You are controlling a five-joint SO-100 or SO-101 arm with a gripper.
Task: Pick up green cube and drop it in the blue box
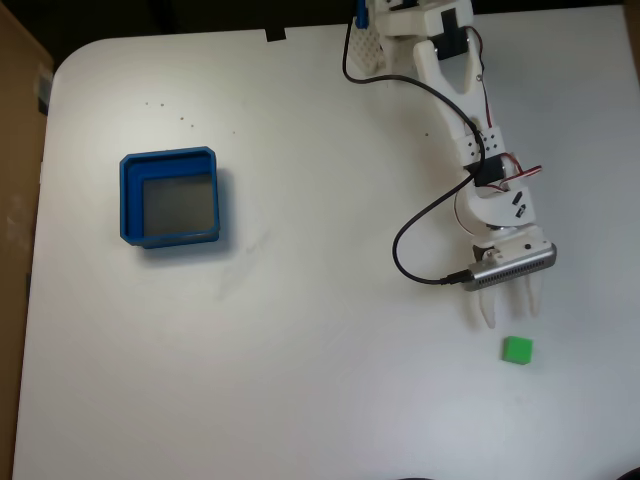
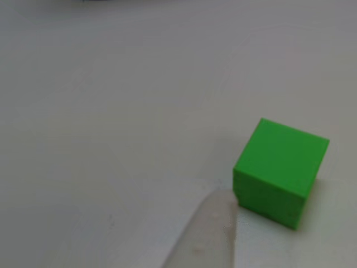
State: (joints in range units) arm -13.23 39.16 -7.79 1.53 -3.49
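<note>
In the fixed view the white two-finger gripper hovers with fingers spread apart, holding nothing, just above the small bright green cube on the white table, well apart from the square blue plastic box.

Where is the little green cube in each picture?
Fixed view: the green cube sits low on the right of the white table, just below the tool and apart from it, far from the blue box.
Other view: the cube is at the lower right, close up.
Shared landmark: a white tool fingertip beside the cube.
</note>
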